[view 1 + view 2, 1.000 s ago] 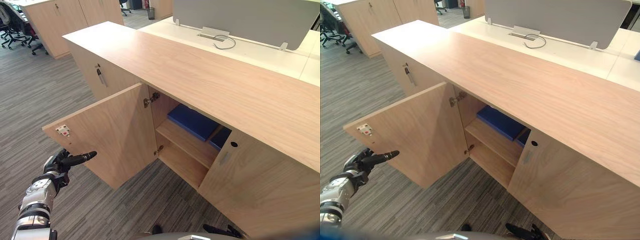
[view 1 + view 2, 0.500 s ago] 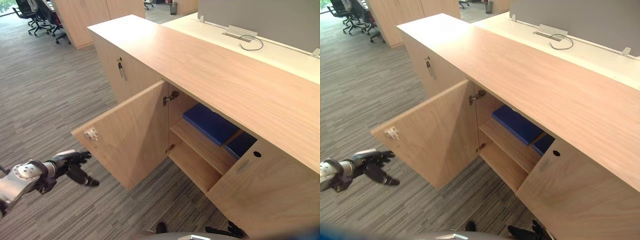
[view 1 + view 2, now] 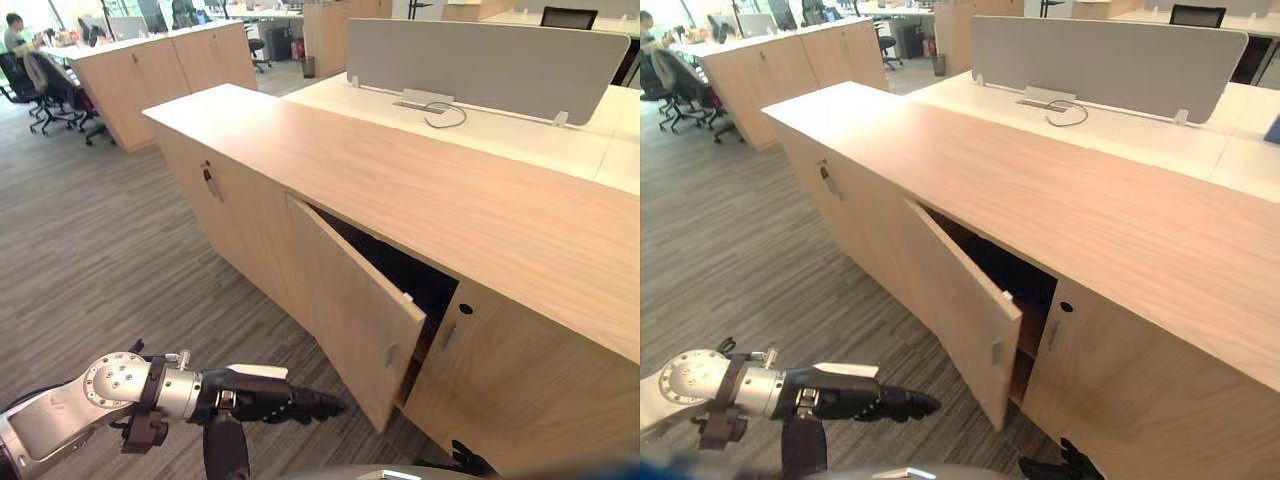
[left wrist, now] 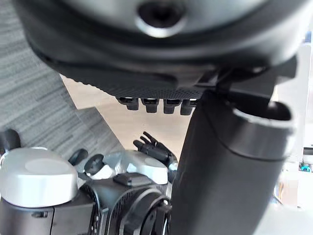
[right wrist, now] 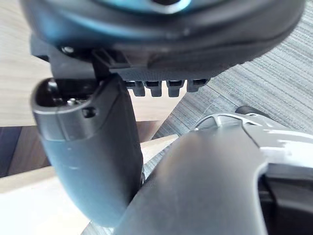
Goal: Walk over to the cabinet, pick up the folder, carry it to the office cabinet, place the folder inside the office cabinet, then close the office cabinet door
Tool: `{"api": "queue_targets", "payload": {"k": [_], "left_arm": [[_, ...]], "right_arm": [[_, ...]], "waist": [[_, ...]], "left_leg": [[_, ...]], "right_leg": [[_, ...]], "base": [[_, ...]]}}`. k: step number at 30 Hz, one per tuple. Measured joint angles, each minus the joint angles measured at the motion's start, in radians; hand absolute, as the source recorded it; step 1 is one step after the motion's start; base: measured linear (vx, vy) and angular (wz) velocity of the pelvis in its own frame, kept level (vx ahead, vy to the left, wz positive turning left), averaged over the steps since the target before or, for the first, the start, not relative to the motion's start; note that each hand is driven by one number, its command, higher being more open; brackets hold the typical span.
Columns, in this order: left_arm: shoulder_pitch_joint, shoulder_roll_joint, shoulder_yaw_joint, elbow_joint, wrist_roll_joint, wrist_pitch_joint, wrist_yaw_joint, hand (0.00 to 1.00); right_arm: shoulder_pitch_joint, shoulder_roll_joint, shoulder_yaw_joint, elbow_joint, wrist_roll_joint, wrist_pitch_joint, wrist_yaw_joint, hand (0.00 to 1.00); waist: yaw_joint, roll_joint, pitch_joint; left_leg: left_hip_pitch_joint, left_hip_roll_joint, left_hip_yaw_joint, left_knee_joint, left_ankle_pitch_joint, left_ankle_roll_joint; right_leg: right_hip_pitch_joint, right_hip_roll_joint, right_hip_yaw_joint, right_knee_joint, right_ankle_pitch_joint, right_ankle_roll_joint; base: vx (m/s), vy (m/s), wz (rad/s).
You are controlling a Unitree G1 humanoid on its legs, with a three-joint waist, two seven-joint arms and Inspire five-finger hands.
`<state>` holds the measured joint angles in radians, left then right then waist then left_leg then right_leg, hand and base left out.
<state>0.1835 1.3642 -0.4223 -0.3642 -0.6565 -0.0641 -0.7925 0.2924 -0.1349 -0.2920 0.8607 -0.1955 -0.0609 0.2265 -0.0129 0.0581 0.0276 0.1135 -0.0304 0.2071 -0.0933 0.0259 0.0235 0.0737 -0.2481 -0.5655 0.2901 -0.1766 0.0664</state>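
Swung most of the way shut since a second ago, the office cabinet door (image 3: 352, 300) now stands ajar, its upright free edge still out from the office cabinet (image 3: 420, 180); the blue folder seen inside then is hidden behind it. Low and just left of the door's bottom corner, the left hand (image 3: 262, 402) holds its fingers (image 3: 318, 407) straight and close together, pointing at that corner without touching. No writing can be read
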Motion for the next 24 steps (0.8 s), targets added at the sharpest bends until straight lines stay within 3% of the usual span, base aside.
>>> {"api": "queue_targets", "payload": {"k": [6,10,12,15,18,21,23,24], "left_arm": [[0.102,-0.099,0.016,0.03,0.013,0.002,0.029,1.0],[0.113,-0.179,0.017,0.094,0.041,0.011,0.046,1.0],[0.113,-0.25,0.03,0.135,0.046,0.011,0.064,1.0],[0.106,-0.359,0.038,0.198,0.099,0.009,0.098,1.0],[0.104,-0.529,0.07,0.326,0.255,0.002,0.178,1.0],[0.107,-0.745,0.168,0.504,0.432,-0.023,0.267,1.0],[0.102,-0.877,0.265,0.642,0.497,-0.028,0.341,1.0],[0.096,-0.971,0.342,0.738,0.512,-0.031,0.394,1.0]], "right_arm": [[-0.038,-0.001,0.002,0.035,-0.001,0.01,0.008,1.0],[-0.055,0.012,0.005,0.04,-0.001,0.01,0.013,1.0],[-0.061,0.017,0.01,0.043,-0.001,0.01,0.01,1.0],[-0.062,0.02,0.009,0.05,0.001,0.012,0.006,1.0],[-0.066,0.029,0.01,0.075,0.004,0.02,-0.005,1.0],[-0.077,0.022,0.025,0.077,0.006,0.041,-0.016,1.0],[-0.084,0.017,0.054,0.079,0.006,0.053,-0.026,1.0],[-0.088,0.014,0.069,0.078,0.006,0.06,-0.036,1.0]], "waist": [[0.004,-0.01,0.007],[-0.007,-0.028,0.019],[-0.032,-0.031,0.019],[-0.042,-0.027,0.018],[-0.044,-0.018,0.018],[-0.034,0.003,0.025],[-0.018,-0.001,0.028],[-0.005,-0.007,0.029]], "left_leg": [[0.014,0.018,0.07,0.001,-0.015,-0.012],[0.027,0.034,0.149,0.001,-0.036,-0.034],[0.029,0.045,0.179,0.001,-0.041,-0.044],[0.026,0.075,0.228,0.031,-0.047,-0.055],[-0.054,0.189,0.273,0.289,-0.185,-0.081],[-0.119,0.309,0.299,0.54,-0.281,-0.069],[-0.167,0.353,0.243,0.675,-0.281,-0.061],[-0.208,0.361,0.161,0.751,-0.293,-0.057]], "right_leg": [[-0.058,-0.014,-0.02,0.074,-0.007,-0.01],[-0.105,-0.029,-0.065,0.147,-0.021,-0.054],[-0.105,-0.002,-0.067,0.101,-0.025,-0.06],[-0.087,0.053,-0.044,0.018,-0.009,-0.061],[-0.035,0.156,-0.004,-0.121,0.04,-0.077],[-0.018,0.231,0.053,-0.161,0.039,-0.091],[-0.017,0.258,0.103,-0.165,0.034,-0.104],[-0.015,0.269,0.139,-0.164,0.034,-0.114]], "base": [[0.0,0.013,-0.32],[-0.04,0.012,-0.68],[-0.02,-0.011,-0.4],[0.02,-0.031,-0.53],[0.04,-0.137,-0.51],[0.1,-0.148,-0.65],[0.14,-0.087,-0.84],[0.19,-0.035,-1.02]]}}
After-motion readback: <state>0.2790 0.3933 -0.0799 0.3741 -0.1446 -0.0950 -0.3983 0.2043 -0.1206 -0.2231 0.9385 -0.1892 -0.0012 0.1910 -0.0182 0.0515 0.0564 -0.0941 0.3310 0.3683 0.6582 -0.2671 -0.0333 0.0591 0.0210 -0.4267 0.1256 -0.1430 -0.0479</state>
